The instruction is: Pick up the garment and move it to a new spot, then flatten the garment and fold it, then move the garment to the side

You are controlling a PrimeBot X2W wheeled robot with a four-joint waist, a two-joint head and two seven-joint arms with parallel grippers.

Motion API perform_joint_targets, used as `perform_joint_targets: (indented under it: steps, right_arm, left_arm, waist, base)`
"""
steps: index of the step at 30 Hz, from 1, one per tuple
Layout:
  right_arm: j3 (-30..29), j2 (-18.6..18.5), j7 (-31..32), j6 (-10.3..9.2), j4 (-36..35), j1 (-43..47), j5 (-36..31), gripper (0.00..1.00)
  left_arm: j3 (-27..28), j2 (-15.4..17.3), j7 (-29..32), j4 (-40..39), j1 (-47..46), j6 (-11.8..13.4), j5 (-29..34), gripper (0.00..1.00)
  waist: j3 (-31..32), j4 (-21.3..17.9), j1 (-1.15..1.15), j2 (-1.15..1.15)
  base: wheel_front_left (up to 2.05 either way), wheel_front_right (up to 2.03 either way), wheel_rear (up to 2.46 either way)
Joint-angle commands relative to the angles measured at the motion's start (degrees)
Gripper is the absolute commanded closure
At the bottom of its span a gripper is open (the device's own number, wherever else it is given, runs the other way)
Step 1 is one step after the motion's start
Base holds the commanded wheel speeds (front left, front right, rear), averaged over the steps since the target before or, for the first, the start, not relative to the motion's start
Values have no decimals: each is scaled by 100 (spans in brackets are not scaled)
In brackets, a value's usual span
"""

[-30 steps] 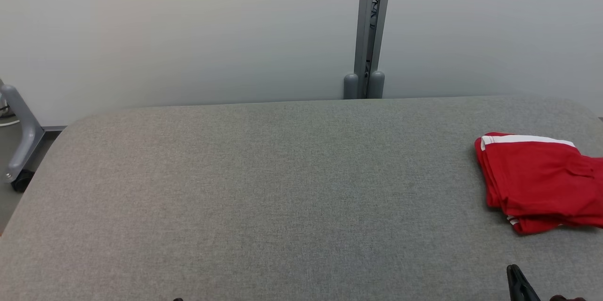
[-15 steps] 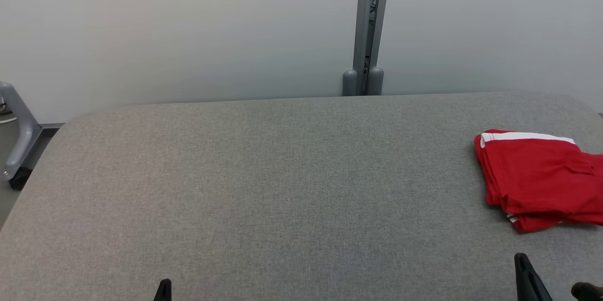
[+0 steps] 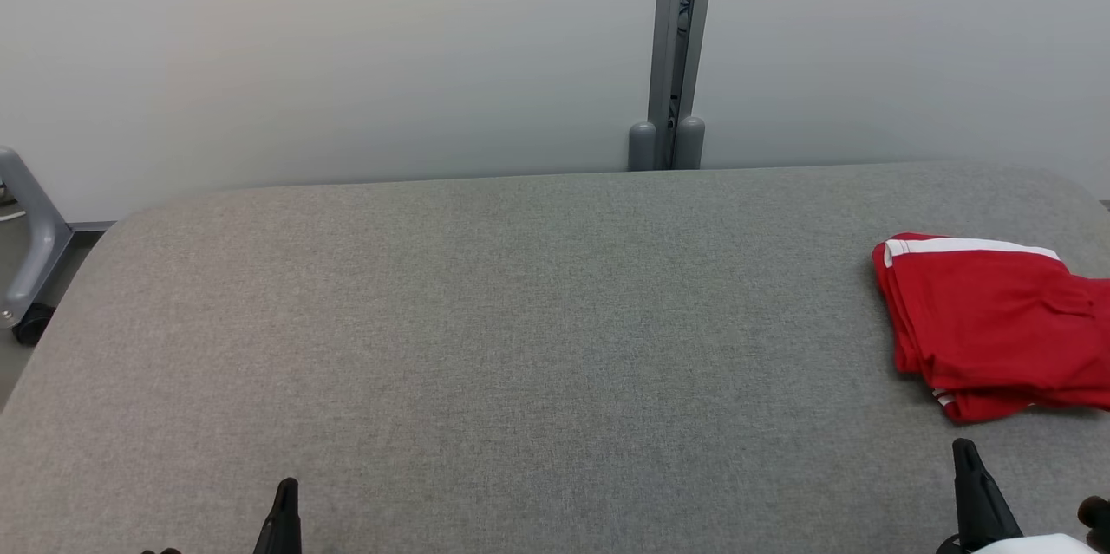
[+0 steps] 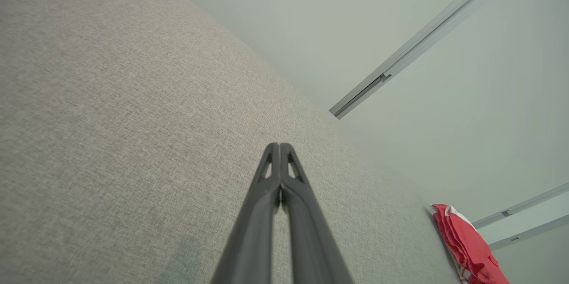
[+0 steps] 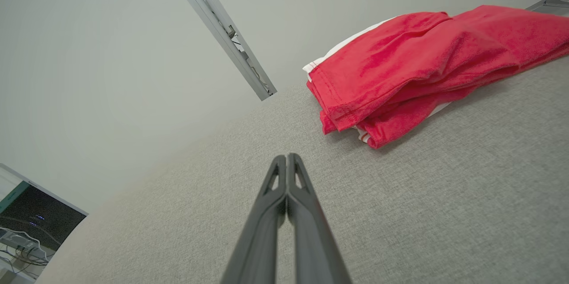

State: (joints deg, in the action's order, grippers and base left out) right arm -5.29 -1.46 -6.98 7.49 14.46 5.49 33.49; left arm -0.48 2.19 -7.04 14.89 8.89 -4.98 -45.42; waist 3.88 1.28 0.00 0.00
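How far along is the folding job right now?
Done: nothing yet; the red garment lies folded at the right side of the table. In hand: nothing; the left tool and right tool are shut, empty, clear of it. Left: pick up the garment, move it to a new spot, flatten it, fold it and move it to the side.

A grey woven-fabric surface (image 3: 520, 320) with rounded far corners spans the head view. Behind its far edge stands a plain pale wall (image 3: 347, 60). A grey metal post (image 3: 675, 34) runs up the wall, right of the middle of that far edge. Two short round-topped grey cylinders (image 3: 643, 146) flank its foot just behind the edge. Off the far left corner, a curved grey frame leg (image 3: 30, 233) comes down to a black caster (image 3: 33, 324). In the right wrist view, a dark screen (image 5: 35, 222) and loose cables (image 5: 18, 253) show beyond the surface's edge.
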Motion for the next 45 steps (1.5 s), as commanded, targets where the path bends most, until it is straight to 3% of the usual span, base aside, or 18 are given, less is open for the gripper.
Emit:
perform_joint_targets:
  steps: [1,23,45]
  right_arm:
    - [-30,-66,52,1,-80,-167,225,100]
    - [-64,-99,469,1,-76,-500,2024,100]
    - [-89,-124,795,2,-68,-769,3423,100]
  left_arm:
    - [55,36,47,-85,-189,-27,-172,100]
    - [267,52,463,-92,-630,-107,-1609,100]
    - [432,64,797,-94,-970,-164,-2725,100]
  waist:
    - [-5,-2,0,0]
    - [-99,-31,0,0]
    - [-189,-59,0,0]
  base:
    - [0,0,0]
    - [0,0,0]
    - [0,0,0]
